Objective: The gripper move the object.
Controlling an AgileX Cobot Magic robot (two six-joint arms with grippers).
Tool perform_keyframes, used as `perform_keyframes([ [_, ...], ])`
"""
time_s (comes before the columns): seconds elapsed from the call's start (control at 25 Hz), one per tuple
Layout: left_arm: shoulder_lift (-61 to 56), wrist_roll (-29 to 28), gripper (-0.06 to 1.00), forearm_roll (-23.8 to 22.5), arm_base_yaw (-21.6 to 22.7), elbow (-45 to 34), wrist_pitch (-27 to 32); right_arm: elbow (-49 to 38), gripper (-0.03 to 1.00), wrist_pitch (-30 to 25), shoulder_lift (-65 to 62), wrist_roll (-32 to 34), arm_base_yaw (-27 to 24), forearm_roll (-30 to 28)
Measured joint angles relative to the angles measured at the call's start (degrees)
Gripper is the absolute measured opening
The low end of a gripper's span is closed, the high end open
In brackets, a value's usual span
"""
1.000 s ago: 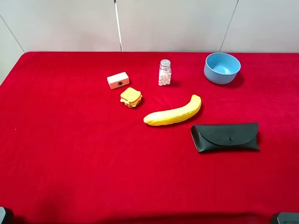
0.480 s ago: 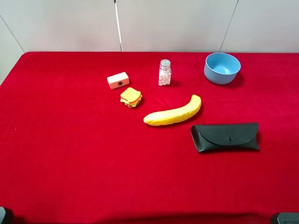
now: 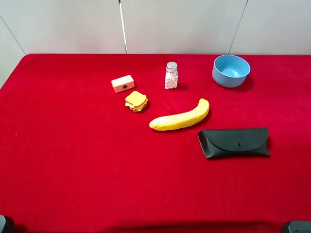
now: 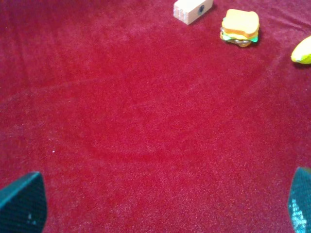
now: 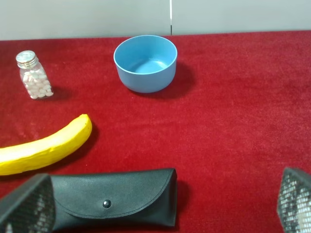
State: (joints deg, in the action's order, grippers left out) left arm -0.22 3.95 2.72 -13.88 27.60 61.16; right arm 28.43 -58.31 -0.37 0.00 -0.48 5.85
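Observation:
The black glasses case (image 3: pixel 233 142) lies flat on the red cloth at the right, just in front of the banana, flap shut with its snap button showing. In the right wrist view the case (image 5: pixel 116 196) lies close below the open right gripper (image 5: pixel 160 204), toward its left finger (image 5: pixel 26 206). The right gripper holds nothing. The left gripper (image 4: pixel 160 208) is open and empty over bare red cloth, far from the case. In the high view only dark bits of the grippers show, at the bottom left corner (image 3: pixel 5 225) and the bottom right corner (image 3: pixel 296 227).
A yellow banana (image 3: pixel 180 118) lies just behind the case. A blue bowl (image 3: pixel 231 71) stands at the back right, and a pill bottle (image 3: pixel 171 75) stands behind the banana. A toy sandwich (image 3: pixel 136 101) and a small white block (image 3: pixel 123 83) sit left of centre.

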Motion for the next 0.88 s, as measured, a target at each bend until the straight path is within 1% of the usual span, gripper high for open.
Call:
perform_keyframes([
  [0.88,0.0,0.0,0.99,0.0,0.2,0.0,0.0,0.0,0.69,0.1,0.0,0.0,0.0,0.2],
])
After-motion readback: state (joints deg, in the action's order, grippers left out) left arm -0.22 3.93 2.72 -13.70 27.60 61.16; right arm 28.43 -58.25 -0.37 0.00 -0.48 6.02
